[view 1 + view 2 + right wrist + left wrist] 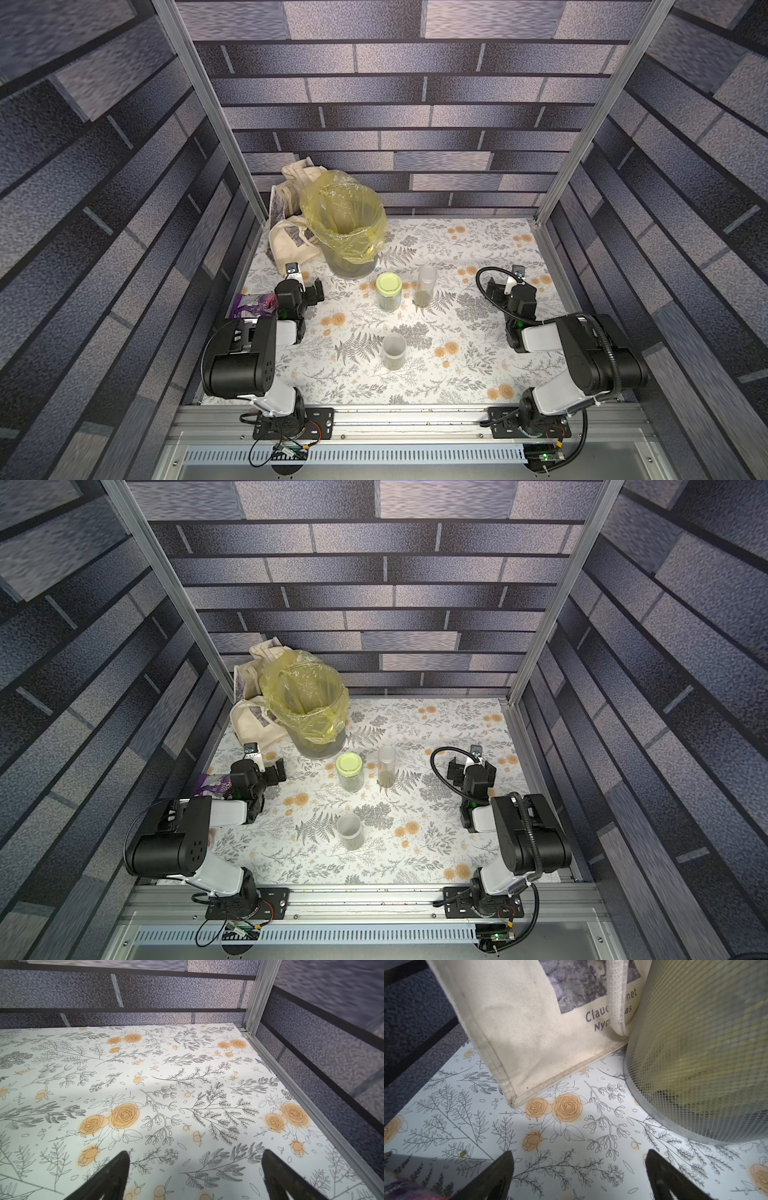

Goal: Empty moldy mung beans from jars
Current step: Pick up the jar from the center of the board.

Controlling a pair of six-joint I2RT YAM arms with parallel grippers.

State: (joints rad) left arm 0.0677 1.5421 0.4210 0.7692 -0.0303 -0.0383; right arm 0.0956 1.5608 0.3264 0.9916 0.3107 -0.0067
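Left wrist view: left gripper (pixel 579 1153) hanging over the white floral-printed tabletop (pixel 477 1126), jaws spread wide, gripping nothing. Cream canvas tote bag (pixel 519 1032) leaning just beside the grey metal mesh bin (pixel 695 1064). In a top view, a yellow plastic liner (pixel 345 216) is draping over that bin's rim. Right of it, standing upright and apart: wide clear jar with lime-green round lid (pixel 388 293), tall slim clear jar (pixel 424 286), and short clear jar (pixel 394 352) nearer the arm bases. Dull olive mung beans (pixel 422 298) showing inside the tall slim one. Right gripper (pixel 196 1152) gaping too, empty, facing the right far corner.
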